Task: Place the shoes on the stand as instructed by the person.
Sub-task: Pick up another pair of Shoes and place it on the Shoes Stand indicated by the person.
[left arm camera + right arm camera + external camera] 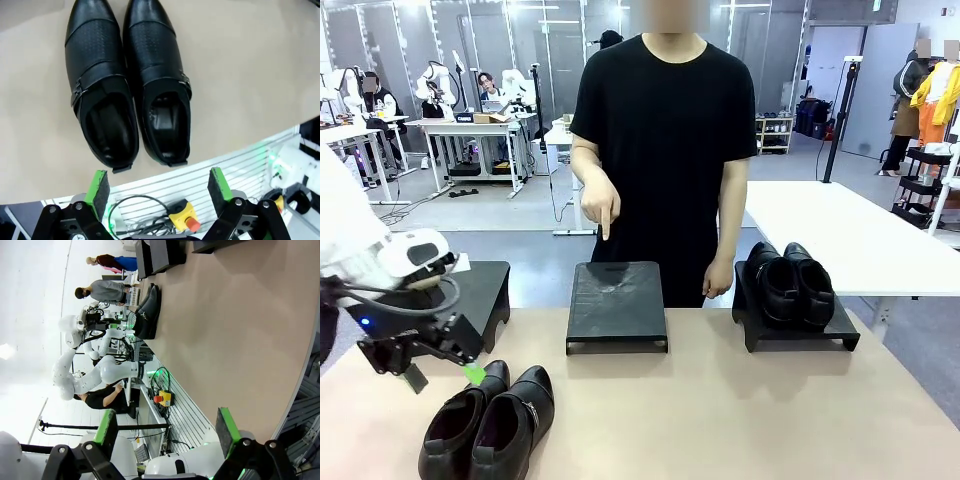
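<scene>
Left wrist view: my left fingers (99, 192) gape, grasping nothing, with the glossy black buckle-strap leather shoes (127, 85) on the beige desk (240, 75) just beyond their tips, heels nearest. My right fingers (227, 427) are released too. I reckon pinching one heel could slip on the gloss or strand its mate.

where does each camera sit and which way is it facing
Front: fixed between the arms, facing across the table at the person; left gripper shows at left.
Left wrist: on the left arm, looking down at the buckle shoes, gripper open at bottom.
Right wrist: rolled sideways, looking along the table; right gripper open at bottom.
Shared: all three show the buckle shoes.
</scene>
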You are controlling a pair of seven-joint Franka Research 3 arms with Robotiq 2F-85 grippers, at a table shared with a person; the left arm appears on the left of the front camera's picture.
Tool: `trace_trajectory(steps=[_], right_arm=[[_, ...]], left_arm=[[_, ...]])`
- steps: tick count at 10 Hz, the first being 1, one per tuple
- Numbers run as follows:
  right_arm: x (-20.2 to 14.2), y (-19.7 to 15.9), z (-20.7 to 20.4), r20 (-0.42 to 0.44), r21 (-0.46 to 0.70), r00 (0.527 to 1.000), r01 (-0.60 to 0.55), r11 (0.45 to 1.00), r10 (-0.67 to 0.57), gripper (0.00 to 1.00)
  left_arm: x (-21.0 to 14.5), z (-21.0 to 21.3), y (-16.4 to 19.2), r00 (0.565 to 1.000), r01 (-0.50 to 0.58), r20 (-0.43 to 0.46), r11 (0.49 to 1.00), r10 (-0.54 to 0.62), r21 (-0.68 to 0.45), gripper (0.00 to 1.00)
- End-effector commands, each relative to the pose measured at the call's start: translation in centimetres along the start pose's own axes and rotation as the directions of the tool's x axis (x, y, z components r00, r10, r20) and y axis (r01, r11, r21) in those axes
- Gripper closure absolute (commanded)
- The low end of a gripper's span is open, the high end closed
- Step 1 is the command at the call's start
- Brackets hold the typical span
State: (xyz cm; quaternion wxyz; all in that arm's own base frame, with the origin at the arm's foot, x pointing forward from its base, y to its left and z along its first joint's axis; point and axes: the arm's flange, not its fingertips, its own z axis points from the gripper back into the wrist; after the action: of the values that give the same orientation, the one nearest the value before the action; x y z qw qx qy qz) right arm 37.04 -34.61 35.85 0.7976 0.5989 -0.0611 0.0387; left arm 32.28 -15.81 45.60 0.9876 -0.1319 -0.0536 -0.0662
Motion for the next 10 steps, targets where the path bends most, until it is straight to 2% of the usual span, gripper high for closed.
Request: trace_trajectory(steps=[1, 7, 10], right_arm=[[-0.3, 0.2, -0.2, 0.001, -0.014, 1.0, 0.002, 1.0, -0.002, 0.0], [-0.3, 0.2, -0.2, 0.001, -0.014, 1.0, 0.002, 1.0, -0.002, 0.0], [-0.3, 0.2, -0.2, 0.001, -0.014, 1.0, 0.002, 1.0, -0.002, 0.0]], left_arm=[[1.8, -2.4, -0.6, 0.996, -0.087, 0.023, 0.994, 0.086, 0.068, 0.0], [3.8, -8.0, -1.3, 0.987, -0.159, 0.044, 0.974, 0.153, 0.163, 0.0], [4.2, -10.4, -1.4, 0.982, -0.188, 0.01, 0.963, 0.19, 0.195, 0.0]])
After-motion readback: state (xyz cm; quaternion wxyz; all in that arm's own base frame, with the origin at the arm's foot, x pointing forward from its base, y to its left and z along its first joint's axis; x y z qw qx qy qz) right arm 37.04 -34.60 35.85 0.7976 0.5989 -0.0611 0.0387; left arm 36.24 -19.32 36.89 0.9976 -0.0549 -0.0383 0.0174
